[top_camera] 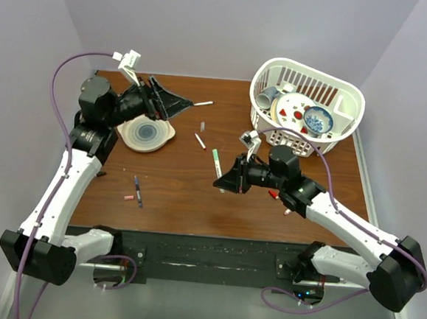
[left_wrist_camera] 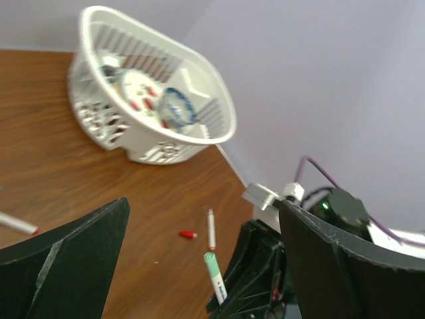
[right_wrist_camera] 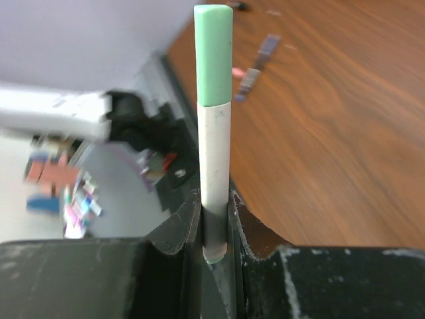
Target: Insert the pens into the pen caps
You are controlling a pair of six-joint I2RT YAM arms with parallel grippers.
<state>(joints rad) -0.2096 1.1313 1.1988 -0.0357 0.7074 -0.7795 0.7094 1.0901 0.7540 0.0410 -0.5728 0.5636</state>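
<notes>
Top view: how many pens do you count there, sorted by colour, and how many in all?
White pens lying on the table, uncapped or not I cannot tell: 3
Green-capped white pen held in the right gripper: 1
Dark blue pen: 1
Total: 5

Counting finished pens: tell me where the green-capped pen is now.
The green-capped pen is clamped between the fingers of the right gripper, cap end out; in the top view that is over mid-table, left of the white basket.
</notes>
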